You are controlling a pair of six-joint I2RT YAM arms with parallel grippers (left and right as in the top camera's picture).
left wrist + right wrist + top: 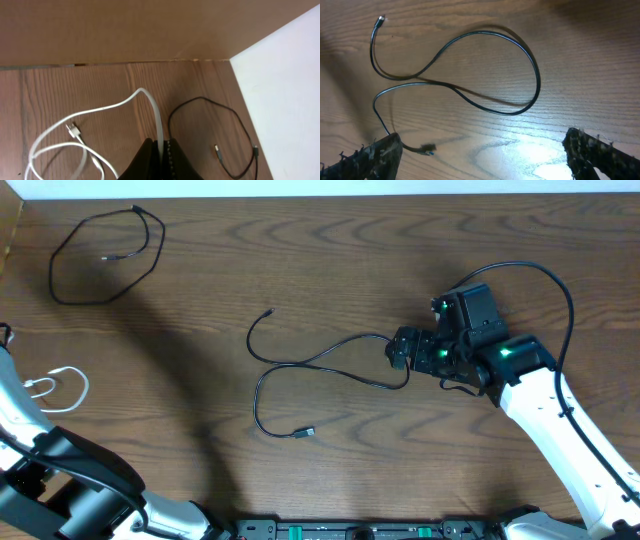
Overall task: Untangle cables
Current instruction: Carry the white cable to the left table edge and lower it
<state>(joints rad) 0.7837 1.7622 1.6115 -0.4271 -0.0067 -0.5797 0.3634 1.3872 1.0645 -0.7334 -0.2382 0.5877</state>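
The left gripper point(163, 159) pinches the thin white cable point(159, 120); the right gripper point(482, 147), jaws spread wide, hovers above the looped black cable point(539, 82).

Wood-grain table point(330, 270), brown board point(125, 30), white panel point(285, 90) alongside.

No text, label, brand, number or sign can be read in any of the three views.
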